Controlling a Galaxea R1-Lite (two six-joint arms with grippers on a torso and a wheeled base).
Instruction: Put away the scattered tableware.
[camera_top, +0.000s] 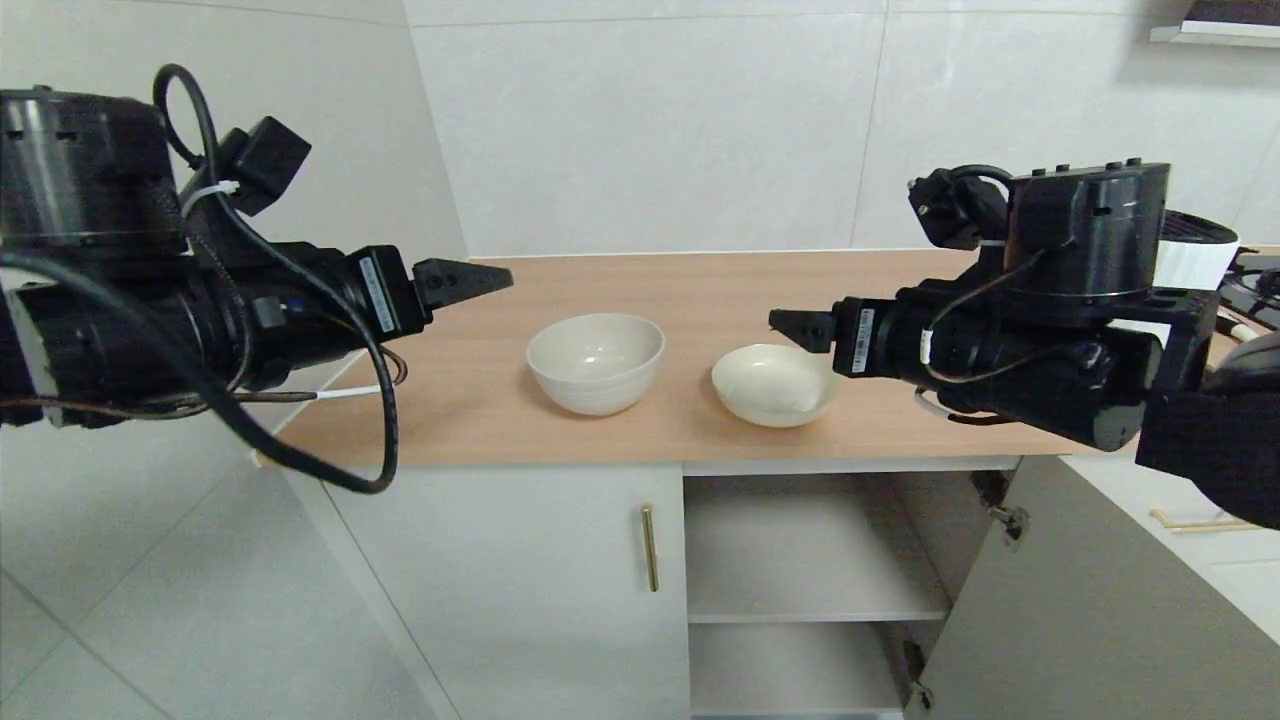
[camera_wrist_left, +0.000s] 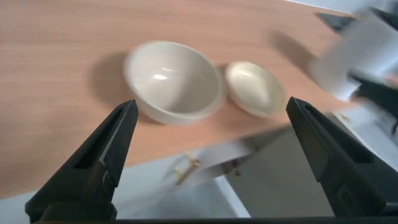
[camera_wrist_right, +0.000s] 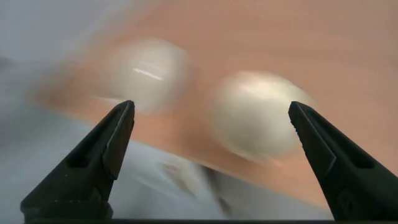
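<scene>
Two pale bowls stand side by side on the wooden countertop (camera_top: 700, 290). The deeper white bowl (camera_top: 596, 360) (camera_wrist_left: 174, 81) (camera_wrist_right: 144, 71) is on the left, and the shallower cream bowl (camera_top: 775, 385) (camera_wrist_left: 254, 87) (camera_wrist_right: 258, 112) sits to its right. My left gripper (camera_top: 480, 280) (camera_wrist_left: 211, 102) hovers open above the counter's left end, left of the white bowl and holding nothing. My right gripper (camera_top: 795, 327) (camera_wrist_right: 210, 106) is open and unladen just above the cream bowl's right rim.
Below the counter, the right cabinet door (camera_top: 1060, 600) hangs open, showing white shelves (camera_top: 810, 595). The left door (camera_top: 520, 580) is closed and has a brass handle (camera_top: 649, 547). A white appliance (camera_top: 1195, 255) stands at the counter's far right. Tiled walls lie behind and to the left.
</scene>
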